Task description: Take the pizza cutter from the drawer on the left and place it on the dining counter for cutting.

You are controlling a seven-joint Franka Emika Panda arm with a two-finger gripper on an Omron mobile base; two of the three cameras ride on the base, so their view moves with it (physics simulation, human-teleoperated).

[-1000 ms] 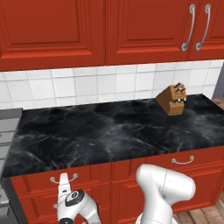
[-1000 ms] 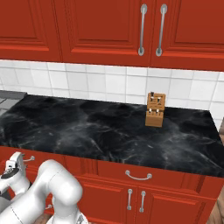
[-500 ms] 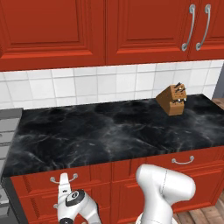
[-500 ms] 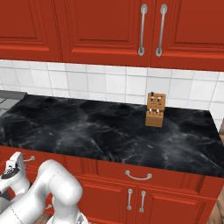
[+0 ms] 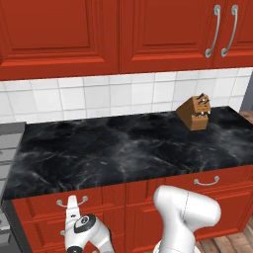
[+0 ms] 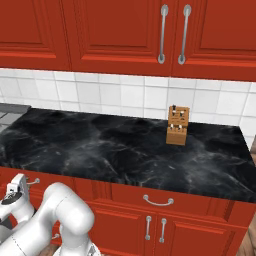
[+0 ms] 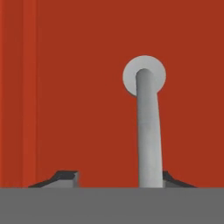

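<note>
The drawer (image 5: 106,200) is shut, a red front under the left end of a black marble counter (image 5: 128,148). My gripper (image 5: 72,205) is up against its curved silver handle (image 5: 83,200). In the hand view the handle bar (image 7: 148,140) stands between my fingertips (image 7: 65,177). The right tip touches the bar and the left tip is well apart from it, so the gripper (image 7: 120,177) is open around the handle. From the right base view, the gripper (image 6: 19,184) sits at the drawer front (image 6: 50,177). The pizza cutter is hidden. The dining counter is out of view.
A wooden knife block (image 5: 195,112) stands at the counter's back right, also in the right base view as the knife block (image 6: 177,126). Red wall cupboards (image 5: 99,34) hang above white tiles. Another red drawer with a silver handle (image 5: 206,181) lies to the right. My white arm (image 5: 185,212) fills the foreground.
</note>
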